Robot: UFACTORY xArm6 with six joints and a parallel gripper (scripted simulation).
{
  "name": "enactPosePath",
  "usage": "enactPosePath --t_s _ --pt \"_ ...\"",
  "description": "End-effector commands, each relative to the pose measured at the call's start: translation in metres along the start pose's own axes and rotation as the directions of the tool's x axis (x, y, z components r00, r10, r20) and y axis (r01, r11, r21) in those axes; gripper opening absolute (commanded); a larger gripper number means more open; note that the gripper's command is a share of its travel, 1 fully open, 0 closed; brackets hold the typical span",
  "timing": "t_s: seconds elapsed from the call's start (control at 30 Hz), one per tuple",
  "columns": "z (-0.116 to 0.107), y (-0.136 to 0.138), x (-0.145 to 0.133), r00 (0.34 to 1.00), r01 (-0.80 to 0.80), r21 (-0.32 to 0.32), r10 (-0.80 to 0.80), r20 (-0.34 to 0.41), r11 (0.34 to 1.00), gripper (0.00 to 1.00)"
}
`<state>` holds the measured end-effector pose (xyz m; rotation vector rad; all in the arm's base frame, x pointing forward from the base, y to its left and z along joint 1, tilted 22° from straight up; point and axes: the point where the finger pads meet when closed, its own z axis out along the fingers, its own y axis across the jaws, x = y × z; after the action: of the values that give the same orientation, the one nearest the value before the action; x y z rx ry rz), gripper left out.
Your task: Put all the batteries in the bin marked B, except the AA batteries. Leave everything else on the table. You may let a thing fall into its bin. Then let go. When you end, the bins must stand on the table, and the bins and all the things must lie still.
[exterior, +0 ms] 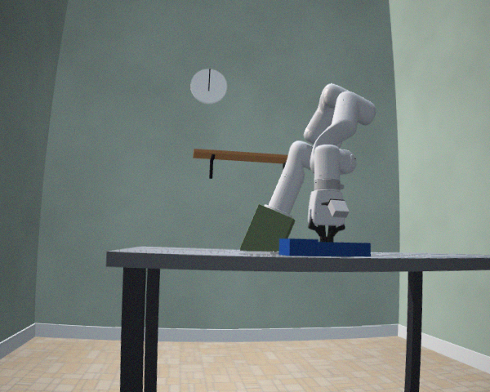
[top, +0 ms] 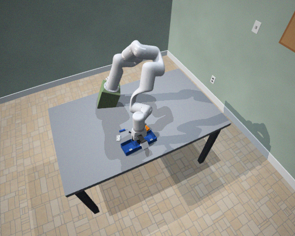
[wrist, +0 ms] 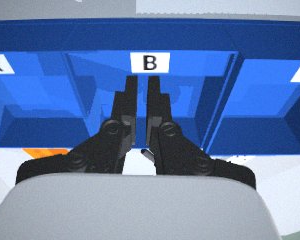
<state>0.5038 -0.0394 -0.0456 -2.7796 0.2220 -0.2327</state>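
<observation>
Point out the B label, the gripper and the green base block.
B label [wrist: 149, 62]: wrist view, on the white tag's middle, at the letter.
gripper [wrist: 143, 79]: wrist view, midway between the two near-shut black fingertips.
green base block [top: 107, 98]: top view, on its front face below the arm's foot.

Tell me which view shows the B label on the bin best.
Wrist. The B label is legible on the middle compartment's far wall, just beyond the tool. The top view shows the bin but no readable label; the exterior view shows only its plain side.
</observation>
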Motion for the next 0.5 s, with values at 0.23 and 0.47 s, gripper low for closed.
enactPosePath --t_s 0.23,0.47 --pt "-0.0025 0.0 0.0015 1.0 0.0 0.0 0.0 -0.004 1.0 0.07" --pt "-0.0105 0.0 0.0015 1.0 0.0 0.0 0.0 -0.004 1.0 0.07"
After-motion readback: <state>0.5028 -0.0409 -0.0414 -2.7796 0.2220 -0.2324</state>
